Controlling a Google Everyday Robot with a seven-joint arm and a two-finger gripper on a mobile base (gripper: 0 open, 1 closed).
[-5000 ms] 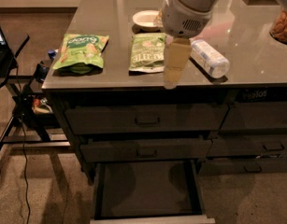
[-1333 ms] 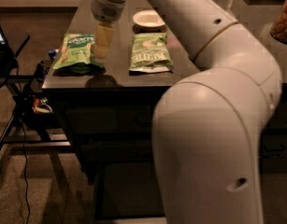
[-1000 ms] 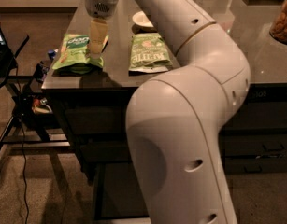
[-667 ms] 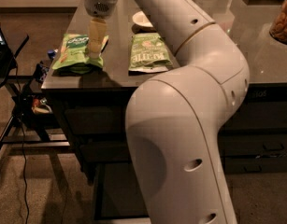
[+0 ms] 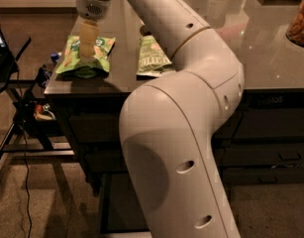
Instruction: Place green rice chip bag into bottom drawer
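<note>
While the near half of the view is filled by the robot's pale arm [image 5: 181,148], the gripper [image 5: 88,43] is seen at the far left of the grey counter [image 5: 260,58], pointed down over the green rice chip bag [image 5: 72,63]. Its tip is set against the upper middle of the bag; the gripper is open, but whether the bag is touched cannot be told. The bag is laid flat near the counter's left front corner, with its lower edge close to the rim. Just to its right, apart from it, a flatter olive-green bag [image 5: 152,58] with white lettering is laid, its right side hidden by the arm. Below the counter, drawer fronts are seen on both sides of the arm, and a dark strip of the bottom drawer [image 5: 117,207] to its left, the middle being covered. A brown snack container [image 5: 300,21] is cut by the right edge, and a black cable [image 5: 25,182] is trailed over the floor at the left.
</note>
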